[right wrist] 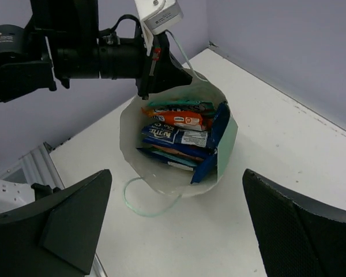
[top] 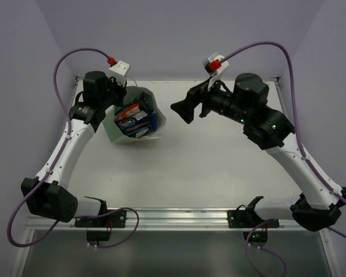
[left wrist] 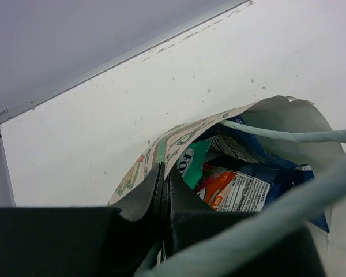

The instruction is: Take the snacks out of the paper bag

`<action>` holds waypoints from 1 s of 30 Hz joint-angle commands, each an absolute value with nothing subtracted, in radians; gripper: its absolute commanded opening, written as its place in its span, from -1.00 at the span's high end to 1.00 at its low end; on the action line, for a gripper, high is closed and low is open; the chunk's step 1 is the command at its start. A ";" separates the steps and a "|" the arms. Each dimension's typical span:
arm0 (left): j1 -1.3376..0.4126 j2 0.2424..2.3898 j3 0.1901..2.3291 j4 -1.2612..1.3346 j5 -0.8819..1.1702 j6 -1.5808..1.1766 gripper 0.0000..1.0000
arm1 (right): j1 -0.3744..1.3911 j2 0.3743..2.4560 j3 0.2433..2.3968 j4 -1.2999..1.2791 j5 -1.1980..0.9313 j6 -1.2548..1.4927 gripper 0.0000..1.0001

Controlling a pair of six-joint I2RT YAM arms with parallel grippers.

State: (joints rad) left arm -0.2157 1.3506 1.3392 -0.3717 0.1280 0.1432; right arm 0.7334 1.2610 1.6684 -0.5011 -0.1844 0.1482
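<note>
We see left gripper [left wrist: 163,176] clamped on the rim of the paper bag [right wrist: 130,135] | right gripper [top: 183,111] spread wide, empty, just beside the bag | snacks [right wrist: 179,135] piled inside it, far-left on our table [top: 219,173]

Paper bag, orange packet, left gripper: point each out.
paper bag [right wrist: 226,147], right wrist view, mint-green outer wall.
orange packet [right wrist: 176,120], right wrist view, middle of its face.
left gripper [left wrist: 165,173], left wrist view, tips of the shut jaws at the bag's rim.
</note>
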 commanded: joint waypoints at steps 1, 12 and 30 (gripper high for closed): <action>-0.270 1.266 1.402 -0.296 0.210 0.212 1.00 | 0.794 1.328 1.707 -0.496 -0.147 0.126 -0.93; -0.431 1.109 1.143 -0.328 0.063 0.094 1.00 | 0.913 1.454 1.516 -0.318 -0.019 0.377 -0.60; -0.407 1.274 1.322 -0.267 -0.265 0.081 1.00 | 0.874 1.539 1.563 -0.345 0.066 0.499 -0.43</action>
